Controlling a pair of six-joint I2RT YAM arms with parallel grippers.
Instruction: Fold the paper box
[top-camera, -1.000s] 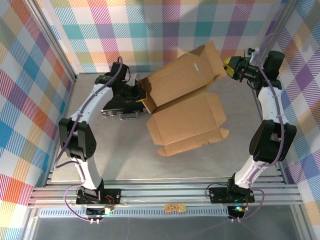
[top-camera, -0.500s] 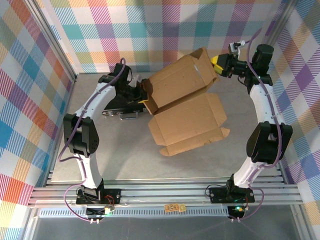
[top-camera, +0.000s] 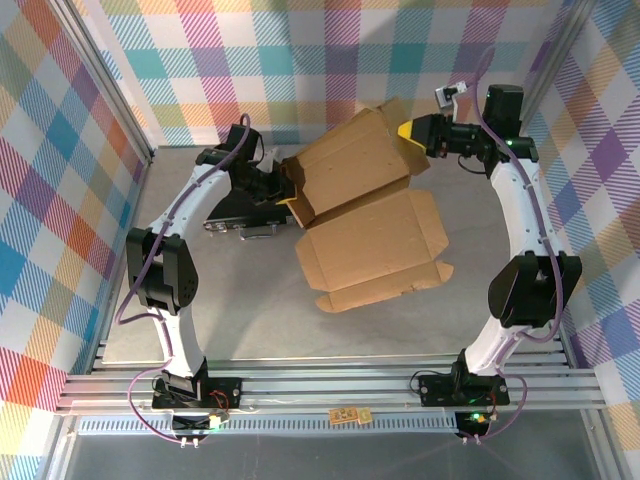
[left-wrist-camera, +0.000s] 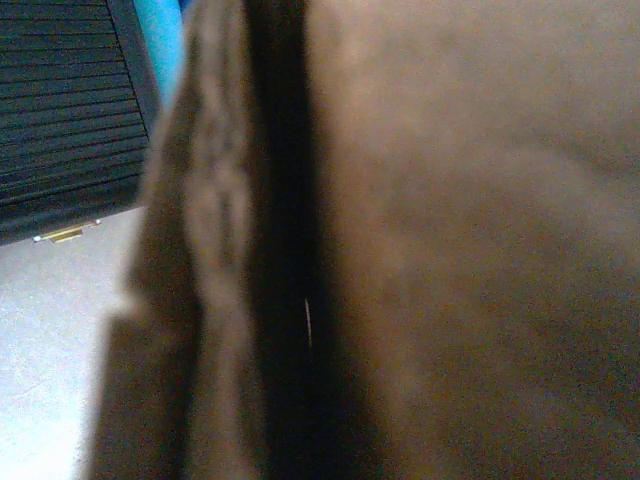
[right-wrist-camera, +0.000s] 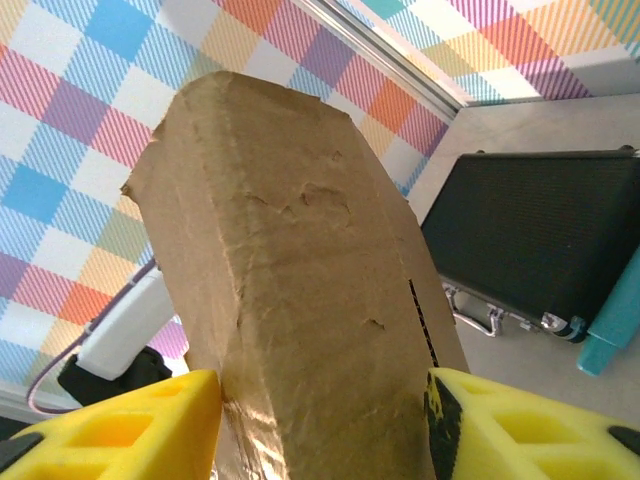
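Observation:
The paper box (top-camera: 372, 243) is brown cardboard lying open mid-table, its lid panel (top-camera: 350, 168) tilted up toward the back. My left gripper (top-camera: 287, 196) is at the box's left corner, shut on the cardboard edge; blurred brown cardboard (left-wrist-camera: 450, 240) sits right against the left wrist camera. My right gripper (top-camera: 408, 130) is at the lid's right end. In the right wrist view its yellow fingers (right-wrist-camera: 150, 420) stand open on either side of the side flap (right-wrist-camera: 290, 260), which rises between them.
A black rectangular case (top-camera: 235, 212) lies behind the left gripper, also seen as the case (right-wrist-camera: 530, 250) with metal latches. A teal object (right-wrist-camera: 610, 335) sits beside it. Plaid walls enclose the table; an aluminium rail runs along the near edge (top-camera: 320, 385).
The right gripper has moved left onto the lid's right flap with its jaws widening, and the flap has swung inward. The left gripper has stayed put.

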